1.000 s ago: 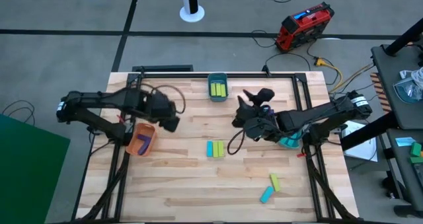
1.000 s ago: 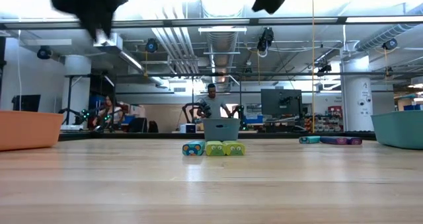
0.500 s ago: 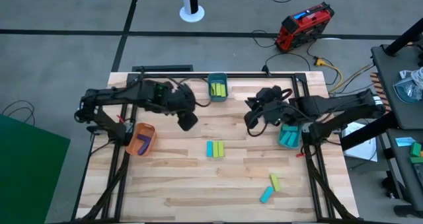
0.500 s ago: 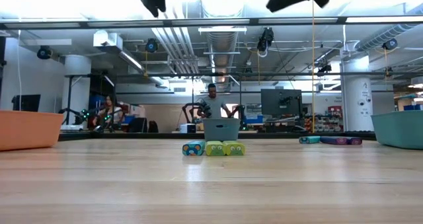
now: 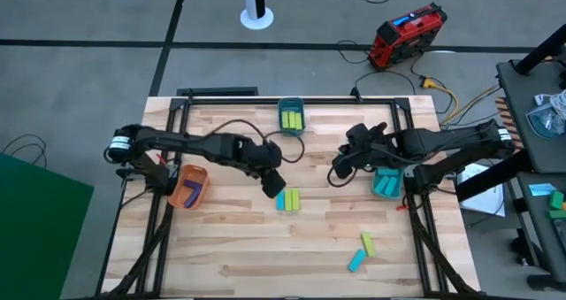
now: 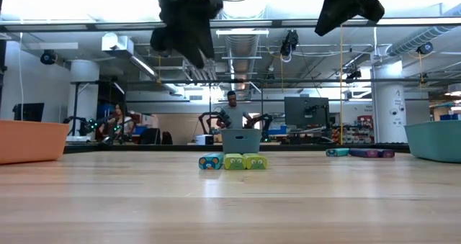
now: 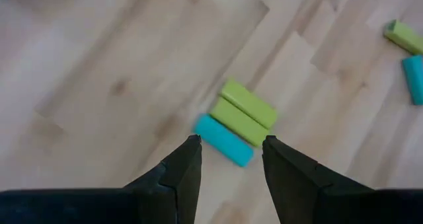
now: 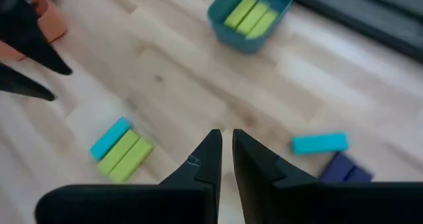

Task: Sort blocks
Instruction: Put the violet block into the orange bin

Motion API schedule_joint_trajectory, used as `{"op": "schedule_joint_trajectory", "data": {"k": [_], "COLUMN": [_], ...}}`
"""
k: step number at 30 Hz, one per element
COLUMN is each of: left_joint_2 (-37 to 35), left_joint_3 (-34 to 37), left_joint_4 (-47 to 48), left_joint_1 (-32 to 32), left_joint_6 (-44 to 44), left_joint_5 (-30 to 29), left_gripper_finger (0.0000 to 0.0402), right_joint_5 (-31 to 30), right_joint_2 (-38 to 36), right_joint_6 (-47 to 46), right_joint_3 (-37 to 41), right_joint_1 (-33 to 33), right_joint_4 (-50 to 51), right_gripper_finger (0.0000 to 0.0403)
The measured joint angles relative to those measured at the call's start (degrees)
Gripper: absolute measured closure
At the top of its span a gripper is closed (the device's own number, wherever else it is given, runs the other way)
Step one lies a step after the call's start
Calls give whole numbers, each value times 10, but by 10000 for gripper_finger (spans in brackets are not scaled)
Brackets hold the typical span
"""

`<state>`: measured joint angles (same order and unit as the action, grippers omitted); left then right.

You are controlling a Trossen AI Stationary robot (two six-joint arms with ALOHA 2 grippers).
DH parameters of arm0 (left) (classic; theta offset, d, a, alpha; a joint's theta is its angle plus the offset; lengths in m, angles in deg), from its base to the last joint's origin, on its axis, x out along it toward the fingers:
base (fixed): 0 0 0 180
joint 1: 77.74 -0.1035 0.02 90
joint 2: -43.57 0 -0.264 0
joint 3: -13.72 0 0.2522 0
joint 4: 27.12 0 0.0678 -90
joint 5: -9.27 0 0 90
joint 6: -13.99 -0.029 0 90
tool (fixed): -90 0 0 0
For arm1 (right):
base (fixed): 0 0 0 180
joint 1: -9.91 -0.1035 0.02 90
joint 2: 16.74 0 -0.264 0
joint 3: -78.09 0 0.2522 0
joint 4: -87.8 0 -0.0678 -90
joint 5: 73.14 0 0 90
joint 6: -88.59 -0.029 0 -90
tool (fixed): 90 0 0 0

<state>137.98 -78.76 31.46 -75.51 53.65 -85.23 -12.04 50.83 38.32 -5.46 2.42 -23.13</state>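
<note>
**A:** What is the left gripper (image 7: pixel 228 159) doing?

**B:** It is hanging over the middle of the table (image 5: pixel 239 247), fingers parted and holding nothing. Its wrist view is looking straight down on a trio of blocks lying side by side: a blue block (image 7: pixel 223 141) and two green blocks (image 7: pixel 243 112), all touching. The blue one is sitting nearest the gap between the fingers.

**A:** So which step is this?

**B:** I am reading it as the approach to a pick, probably the blue block, though nothing is gripped yet.

**A:** And the right gripper (image 8: pixel 223 159)?

**B:** It is hovering empty above the right half of the table, fingers nearly pressed together, not far from the teal bin (image 5: pixel 386 184) at the right edge.

**A:** Where are the other blocks lying?

**B:** Green ones are sitting in the grey-blue bin (image 5: pixel 291 117) at the far edge, two purple ones in the orange bin (image 5: pixel 188 187) on the left, and a loose green and blue pair (image 5: pixel 361 251) near the front right.

**A:** What is the next move calling for?

**B:** Coming down with the fingers straddling the blue block alone, without nudging its green neighbour.
</note>
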Motion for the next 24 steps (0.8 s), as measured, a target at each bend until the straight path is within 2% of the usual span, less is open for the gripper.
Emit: {"op": "schedule_joint_trajectory", "data": {"k": [5,10,12,14,16,20,24], "left_joint_2": [0,0,0,-4,-15,-52,-94], "left_joint_3": [53,56,45,30,12,-25,-55], "left_joint_4": [-47,-44,-34,-28,-10,43,101], "left_joint_1": [8,10,10,11,12,15,14], "left_joint_6": [60,65,62,47,35,-5,-50], "left_joint_5": [36,40,40,25,-12,-95,-116], "left_gripper_finger": [263,263,263,263,263,263,263], "right_joint_5": [71,125,139,186,242,262,291], "right_joint_2": [0,5,11,21,38,85,140], "right_joint_6": [-41,-78,-146,-213,-185,-50,69], "right_joint_3": [4,5,5,2,1,1,0], "right_joint_1": [0,0,10,43,87,181,276], "right_joint_4": [4,18,30,58,70,70,103], "right_gripper_finger": [375,375,376,379,385,392,390]}}
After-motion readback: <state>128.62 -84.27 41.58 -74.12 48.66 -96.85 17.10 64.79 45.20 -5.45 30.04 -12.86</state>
